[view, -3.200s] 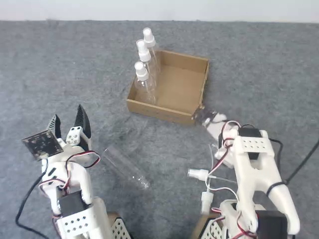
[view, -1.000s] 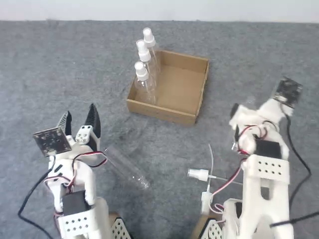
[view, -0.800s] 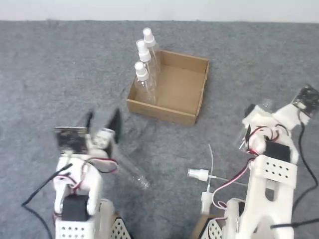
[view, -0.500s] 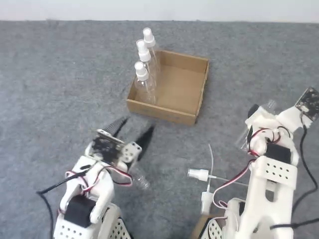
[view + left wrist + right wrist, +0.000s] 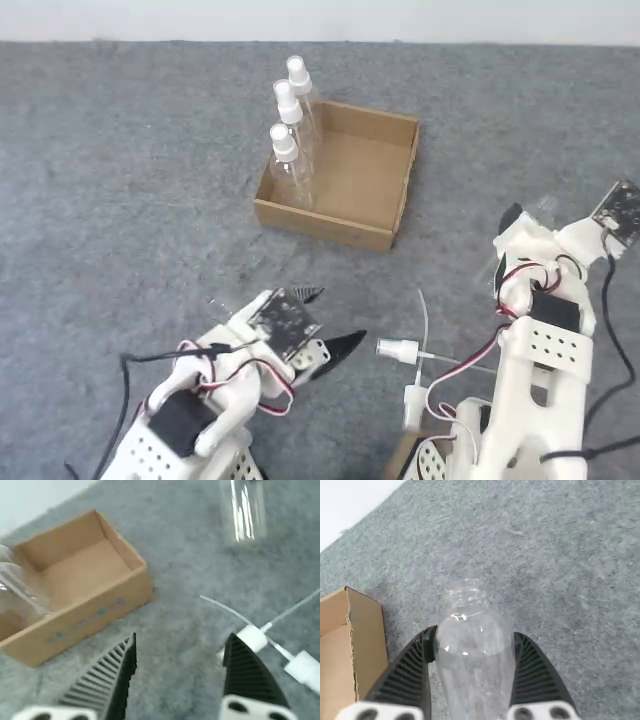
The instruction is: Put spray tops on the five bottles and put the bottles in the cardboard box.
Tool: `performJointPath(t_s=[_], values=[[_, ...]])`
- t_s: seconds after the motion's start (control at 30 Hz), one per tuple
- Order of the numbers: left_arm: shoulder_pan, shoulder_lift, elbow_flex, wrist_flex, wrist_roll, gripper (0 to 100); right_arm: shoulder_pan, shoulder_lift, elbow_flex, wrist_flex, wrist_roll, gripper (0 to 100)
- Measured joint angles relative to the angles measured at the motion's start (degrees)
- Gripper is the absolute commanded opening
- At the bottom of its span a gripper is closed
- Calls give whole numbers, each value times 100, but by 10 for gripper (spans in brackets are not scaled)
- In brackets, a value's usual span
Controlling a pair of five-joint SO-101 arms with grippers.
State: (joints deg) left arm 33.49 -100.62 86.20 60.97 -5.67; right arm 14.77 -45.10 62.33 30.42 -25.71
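Left gripper (image 5: 335,315) swung to lower centre, fingers spread, near spray top (image 5: 397,349). Right gripper (image 5: 475,634) clamps uncapped bottle (image 5: 466,597). Capping step; next likely needs the top grasped.

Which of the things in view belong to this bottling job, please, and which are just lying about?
Part of the job:
- cardboard box
- three capped bottles standing in it
- uncapped bottle in the right end effector
- two loose spray tops

Just there:
- grey carpet
- pale wall behind
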Motion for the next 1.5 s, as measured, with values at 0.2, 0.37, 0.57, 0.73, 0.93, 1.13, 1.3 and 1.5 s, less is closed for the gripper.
performJointPath(t_s=[0.2,0.37,0.57,0.73,0.93,1.13,1.3,1.5], values=[[123,1143,0,-668,0,269,0,0,0,0,0,6],[580,2207,0,-1187,0,269,0,0,0,0,0,6],[738,3499,-211,-1732,0,269,0,0,0,0,0,6],[747,4466,-580,-2022,0,269,0,0,0,0,0,6],[1002,5600,-941,-2286,-316,268,0,0,0,0,0,6],[1073,6593,-1486,-2295,-431,268,0,0,0,0,0,6],[1301,7244,-1890,-2295,-677,268,0,0,0,0,0,6],[1345,7965,-2523,-2180,-800,268,70,0,0,0,0,6]])
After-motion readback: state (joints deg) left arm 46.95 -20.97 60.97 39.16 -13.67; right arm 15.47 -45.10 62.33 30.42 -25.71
